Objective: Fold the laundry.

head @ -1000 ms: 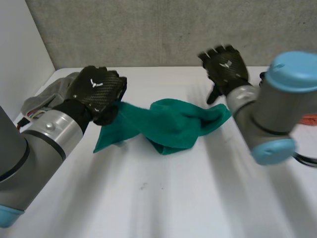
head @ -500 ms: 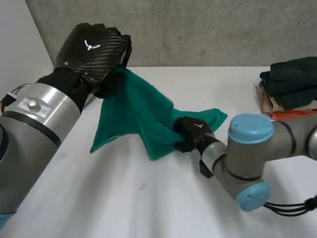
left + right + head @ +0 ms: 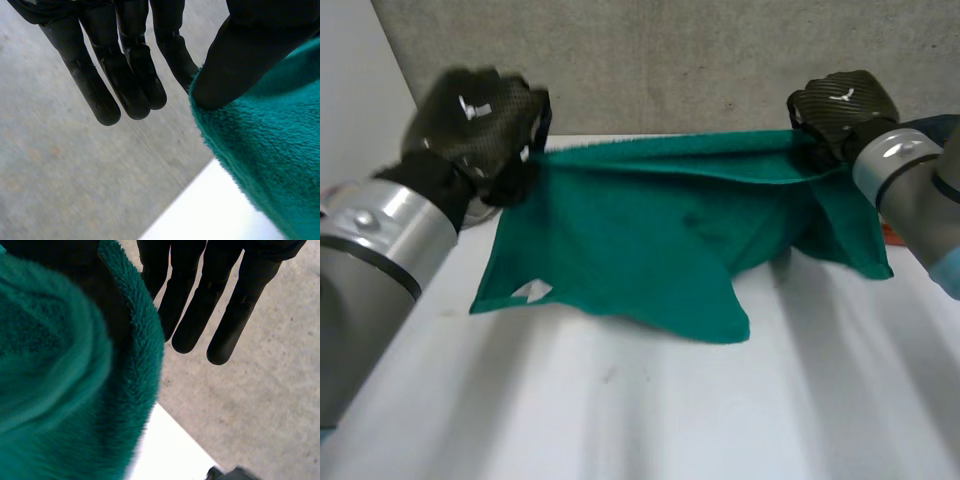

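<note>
Green fleece cloth hangs from both hands by its upper edge. The left hand has one top corner: in its wrist view the thumb presses onto the cloth's edge, pinching it against the fingers, which otherwise reach out nearly straight. The right hand grips the same edge close to the other top corner; in its wrist view the pile is bunched over the thumb side while the fingers extend straight past it.

Between the hands, the held edge runs taut from one to the other, so the cloth's long axis lies across the robot. The rest drapes down and toward the robot, its lower hem uneven and reaching the tabletop; whether it rests there or hangs just clear I cannot tell. The free hem lies below both hands and about equally far from each, so laying it flat likely needs both hands moving together.
</note>
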Controlling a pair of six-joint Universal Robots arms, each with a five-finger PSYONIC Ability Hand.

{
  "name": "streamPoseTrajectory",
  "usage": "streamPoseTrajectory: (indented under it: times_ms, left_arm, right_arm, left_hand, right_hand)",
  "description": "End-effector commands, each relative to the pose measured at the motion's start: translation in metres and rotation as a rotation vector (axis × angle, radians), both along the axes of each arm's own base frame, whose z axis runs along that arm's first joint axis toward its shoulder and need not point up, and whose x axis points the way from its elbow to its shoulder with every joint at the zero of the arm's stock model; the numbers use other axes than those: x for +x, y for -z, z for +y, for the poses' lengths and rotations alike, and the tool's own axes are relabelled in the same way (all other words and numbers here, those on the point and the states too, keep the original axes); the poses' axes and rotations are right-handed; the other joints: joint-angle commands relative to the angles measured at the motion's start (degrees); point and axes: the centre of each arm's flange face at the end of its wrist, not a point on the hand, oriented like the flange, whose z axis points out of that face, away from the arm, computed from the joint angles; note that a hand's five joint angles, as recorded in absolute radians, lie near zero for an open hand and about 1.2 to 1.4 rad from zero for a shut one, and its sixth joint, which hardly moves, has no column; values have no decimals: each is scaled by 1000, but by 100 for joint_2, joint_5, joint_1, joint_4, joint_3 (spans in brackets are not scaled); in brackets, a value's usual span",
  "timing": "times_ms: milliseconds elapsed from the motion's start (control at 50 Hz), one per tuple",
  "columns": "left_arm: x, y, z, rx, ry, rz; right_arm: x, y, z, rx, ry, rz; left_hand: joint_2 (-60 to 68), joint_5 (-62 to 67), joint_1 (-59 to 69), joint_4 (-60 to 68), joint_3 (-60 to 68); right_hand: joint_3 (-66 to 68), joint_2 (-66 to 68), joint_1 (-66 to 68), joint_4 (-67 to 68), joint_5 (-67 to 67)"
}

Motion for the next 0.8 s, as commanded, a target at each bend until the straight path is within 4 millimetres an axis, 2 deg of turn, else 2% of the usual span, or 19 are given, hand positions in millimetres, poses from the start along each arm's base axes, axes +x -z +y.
streamPoseTrajectory:
  times_ms: [20,40,60,100,120,140,160,180,200,220,240,320,420,520,560,620,660,700,800]
  left_arm:
    - [-5,65,0,176,13,-98]
    - [-7,74,0,200,18,-109]
    - [-11,91,-2,243,25,-132]
    - [-15,105,-4,273,34,-146]
    - [-19,117,-6,294,39,-162]
    - [-21,122,-7,297,42,-168]
    - [-22,126,-9,301,40,-171]
    - [-23,129,-11,304,37,-172]
    - [-24,132,-17,298,22,-169]
    - [-24,133,-20,297,13,-168]
    - [-24,133,-22,296,5,-167]
    - [-24,134,-30,292,-13,-164]
    - [-18,132,-36,289,-33,-155]
    - [-17,132,-35,293,-36,-154]
    - [-17,131,-34,292,-36,-153]
    - [-15,133,-33,297,-38,-156]
    - [-15,133,-32,300,-38,-156]
    - [-15,133,-31,302,-38,-157]
    - [-14,134,-31,305,-40,-158]
  right_arm:
    - [33,49,-17,19,-95,75]
    - [36,58,-17,20,-103,95]
    - [42,78,-17,31,-118,144]
    - [45,99,-16,50,-129,193]
    - [47,115,-16,59,-140,238]
    - [48,121,-15,62,-146,257]
    - [49,124,-14,59,-152,272]
    - [49,127,-14,55,-152,290]
    - [49,127,-13,55,-149,294]
    - [48,126,-13,53,-146,294]
    - [47,126,-14,54,-139,290]
    - [41,111,-11,43,-99,266]
    - [21,66,8,67,-2,114]
    - [-3,55,22,185,91,-16]
    - [-18,63,23,288,139,-37]
    - [-28,73,27,385,176,-44]
    - [-33,92,32,482,196,-77]
    - [-30,112,30,522,179,-117]
    - [-20,138,23,540,123,-163]
  left_hand:
    - [1145,1383,1531,1123,1169]
    - [1145,1383,1531,1123,1169]
    - [1145,1383,1531,1123,1169]
    - [1145,1383,1531,1123,1169]
    - [1145,1383,1531,1123,1169]
    - [1145,1383,1531,1123,1169]
    - [1145,1383,1531,1123,1169]
    - [1145,1383,1531,1123,1169]
    - [1145,1383,1531,1123,1169]
    - [1145,1383,1531,1123,1169]
    - [1145,1383,1531,1123,1169]
    - [1145,1383,1531,1123,1169]
    - [1145,1383,1531,1123,1169]
    - [1145,1383,1531,1123,1169]
    - [1145,1383,1531,1123,1169]
    - [1145,1383,1531,1123,1169]
    - [1145,1383,1531,1123,1169]
    - [1145,1383,1531,1123,1169]
    - [1145,1383,1531,1123,1169]
  right_hand:
    - [1208,1273,1620,1148,1365]
    - [1208,1273,1620,1148,1365]
    - [1208,1273,1620,1148,1365]
    - [1208,1273,1620,1148,1365]
    - [948,1012,1359,888,1105]
    - [446,510,857,386,602]
    - [-359,-294,53,-419,-202]
    - [-3164,-3100,-2753,-3224,-3008]
    - [-4558,-4493,-4146,-4618,-4401]
    - [-5571,-5507,-5160,-5631,-5414]
    - [-5792,-5727,-5380,-5852,-5635]
    - [-5792,-5727,-5380,-5852,-5635]
    - [-5792,-5727,-5380,-5852,-5635]
    - [-5599,-5534,-5187,-5659,-5442]
    - [-5348,-5283,-4936,-5408,-5191]
    - [-5128,-5063,-4716,-5188,-4971]
    - [-5077,-5012,-4665,-5137,-4920]
    - [-4677,-4612,-4265,-4737,-4520]
    - [-3748,-3684,-3337,-3808,-3591]
